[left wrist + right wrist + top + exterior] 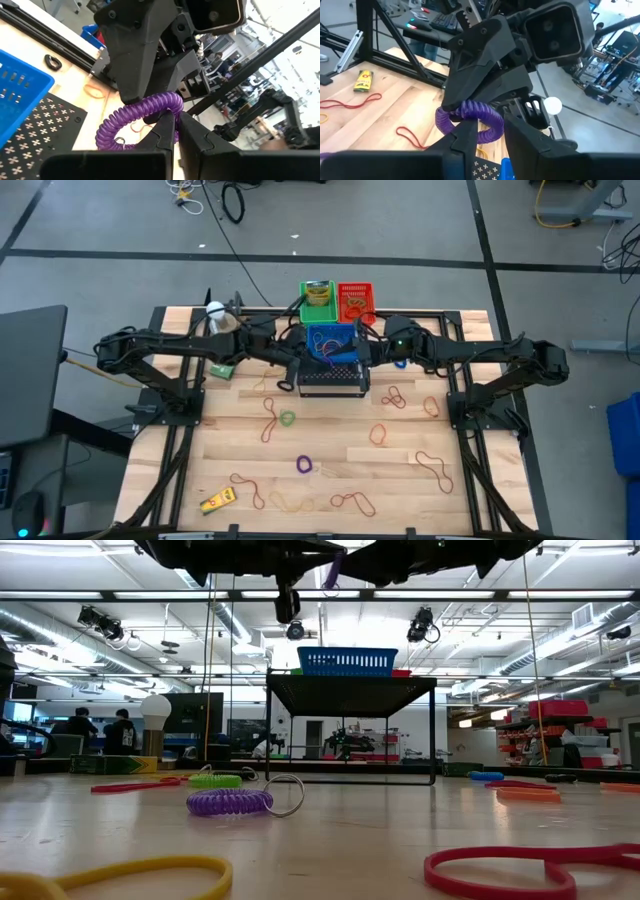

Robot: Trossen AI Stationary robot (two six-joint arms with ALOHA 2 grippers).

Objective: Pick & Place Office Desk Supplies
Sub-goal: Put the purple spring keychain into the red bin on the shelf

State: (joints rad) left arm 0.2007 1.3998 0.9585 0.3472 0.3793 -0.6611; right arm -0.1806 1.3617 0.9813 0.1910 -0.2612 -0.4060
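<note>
While both arms meet above the blue basket (330,340), a purple coil ring (142,116) is clamped by the left end effector (176,131); the same ring is straddled by the right end effector (487,131), fingers parted. Rubber bands (272,420) are scattered on the tabletop (400,480).

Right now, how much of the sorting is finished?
Done: some items lie in the green bin and red bin. In hand: the left gripper is shut on a purple coil ring over the blue basket. Left: many rubber bands on the table.

I'm seeing a grey concrete floor (400,220) filling the upper part of the high view, cables (232,200) lying across it. Ceiling lights (100,618) are glowing upper left at table level, where two people (100,730) are sitting far left.
</note>
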